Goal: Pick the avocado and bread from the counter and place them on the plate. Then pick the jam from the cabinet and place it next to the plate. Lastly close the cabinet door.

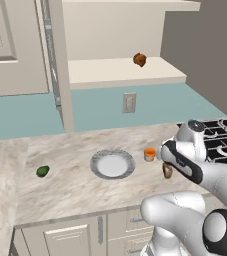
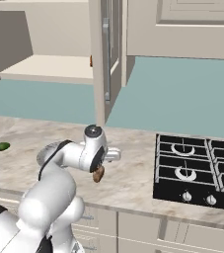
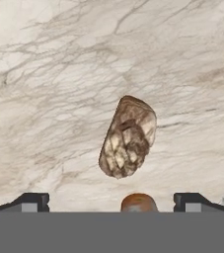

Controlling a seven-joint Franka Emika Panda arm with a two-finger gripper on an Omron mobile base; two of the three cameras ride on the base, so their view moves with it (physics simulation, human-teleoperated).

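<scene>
Simulated kitchen, arm poised over the table (image 1: pixel 70 175). The end effector (image 3: pixel 111 200) hangs directly above the bread (image 3: pixel 128 137), its two finger tips (image 3: pixel 32 201) spread wide and holding nothing, one on each side of the chunk in the hand view. The bread lies on the marble surface straight ahead along the line of approach, so the coming move is judged to be a plain descent. Its long axis runs tilted from lower left to upper right in the hand view (roughly along the gap's midline rather than across it), so the jaws would close on the narrower flanks; a small turn of the wrist may square the grip.

In the left base view the bread (image 1: pixel 167 171) sits just below the wrist, right of the plate (image 1: pixel 112 164), with the jam (image 1: pixel 149 154) between them, near the plate's rim. The avocado (image 1: pixel 43 171) rests well apart, left of the plate. The plate carries nothing yet. The cabinet (image 1: pixel 120 65) stands open, a round brown lump (image 1: pixel 140 59) on its shelf.
</scene>
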